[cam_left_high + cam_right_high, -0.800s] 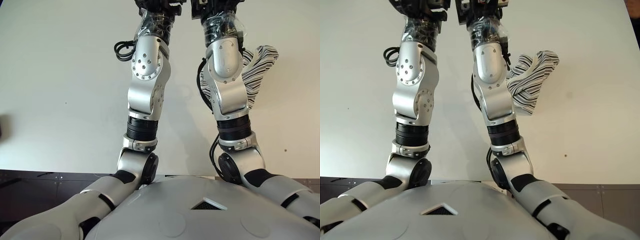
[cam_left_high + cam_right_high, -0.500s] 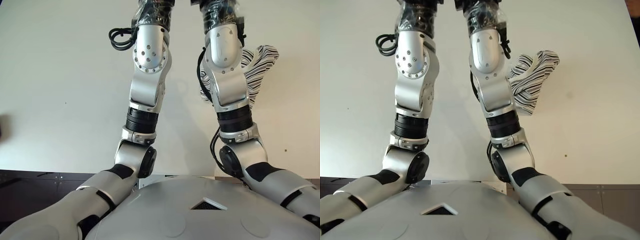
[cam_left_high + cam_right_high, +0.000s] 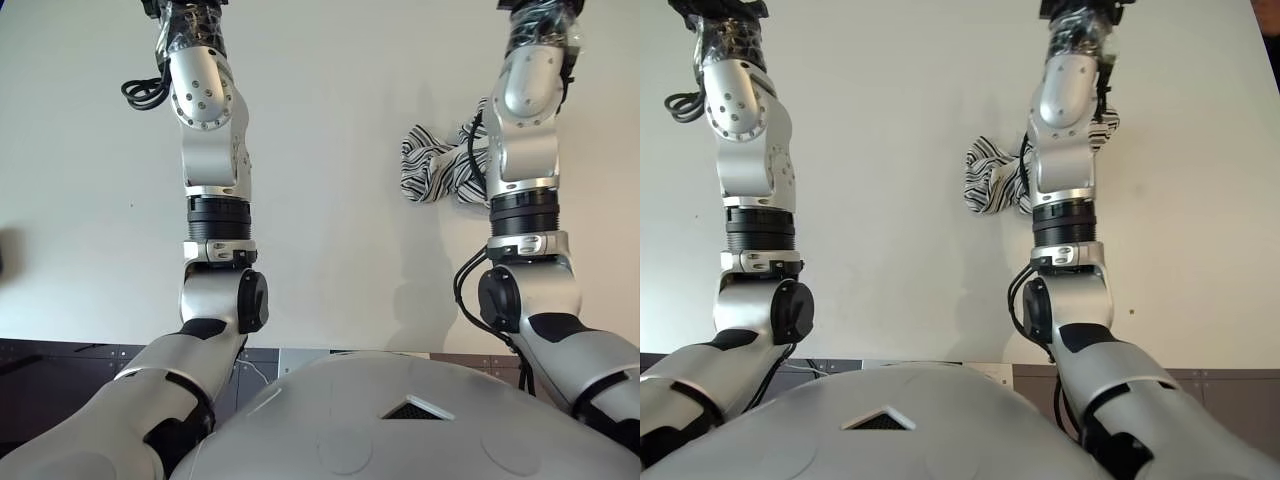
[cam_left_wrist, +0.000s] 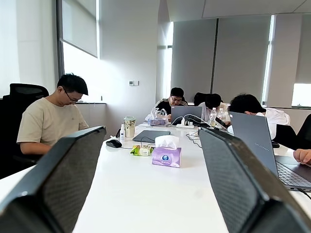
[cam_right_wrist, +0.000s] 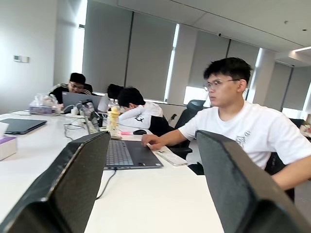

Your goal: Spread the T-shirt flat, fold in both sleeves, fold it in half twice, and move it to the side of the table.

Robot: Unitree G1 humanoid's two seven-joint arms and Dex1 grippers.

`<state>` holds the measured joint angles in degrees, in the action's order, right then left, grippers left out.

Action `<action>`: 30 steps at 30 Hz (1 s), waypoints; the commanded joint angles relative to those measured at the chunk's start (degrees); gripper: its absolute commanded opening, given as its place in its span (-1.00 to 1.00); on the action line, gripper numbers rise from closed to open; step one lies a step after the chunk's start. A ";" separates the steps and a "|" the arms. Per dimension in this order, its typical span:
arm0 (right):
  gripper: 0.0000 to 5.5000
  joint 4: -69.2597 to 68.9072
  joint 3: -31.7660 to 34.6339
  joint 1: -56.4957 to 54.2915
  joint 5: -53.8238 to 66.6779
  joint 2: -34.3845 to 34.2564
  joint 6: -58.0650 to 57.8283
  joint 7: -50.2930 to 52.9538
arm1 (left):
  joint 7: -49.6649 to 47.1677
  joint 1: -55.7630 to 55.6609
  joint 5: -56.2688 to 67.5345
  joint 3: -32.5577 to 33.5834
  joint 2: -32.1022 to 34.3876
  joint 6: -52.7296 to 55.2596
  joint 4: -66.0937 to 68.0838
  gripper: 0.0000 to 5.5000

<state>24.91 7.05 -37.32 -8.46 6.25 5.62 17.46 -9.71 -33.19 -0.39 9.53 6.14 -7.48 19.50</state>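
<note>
On the table by my right arm: the T-shirt (image 3: 432,170), striped black and white, lies in a crumpled heap, not spread and not folded. Most of it shows on the inner side of my right arm (image 3: 525,130), and the forearm covers its far part.
Table: white table (image 3: 330,120); the heap sits right of the middle, well in from the near edge.
Left arm: my left arm (image 3: 210,150) stretches forward on the left side, well apart from the cloth.
Left gripper: in the left wrist view I see the left gripper (image 4: 151,130) with its two dark fingers spread wide and nothing between them. Past them sit a tissue box (image 4: 166,156) and the far stretch of the table.
Right gripper: the right gripper (image 5: 153,132) likewise has its fingers parted with nothing held; a laptop (image 5: 129,153) lies beyond.
Change: a moment ago I had both arms close together near the middle. Now they have swung out, left to the left and right to the right.
Change, cloth: the heap has stayed where it was. Before, it showed outside my right forearm; now the forearm crosses it.
</note>
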 commanded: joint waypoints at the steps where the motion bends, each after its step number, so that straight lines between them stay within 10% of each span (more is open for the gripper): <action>1: 0.18 -1.43 2.80 1.96 1.02 2.90 -1.91 0.25 | 0.82 1.48 -0.27 -0.50 0.46 1.80 -1.34 0.29; 13: 0.18 -23.33 1.01 25.35 0.25 5.46 -15.55 -7.28 | 5.01 25.34 1.18 -5.10 -2.37 15.60 -25.05 0.29; 21: 0.18 -32.37 -19.64 37.17 -2.66 28.39 -21.10 -49.05 | 23.28 32.64 1.06 -18.21 5.58 21.12 -32.18 0.29; 30: 0.18 -40.59 -23.48 33.69 8.99 19.41 -17.69 -56.37 | 29.69 35.61 1.63 -23.22 7.88 24.77 -35.71 0.29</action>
<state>-15.23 -18.94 -0.73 -1.28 27.08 -12.22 -39.88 18.46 1.58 1.33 -12.84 12.84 15.70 -14.64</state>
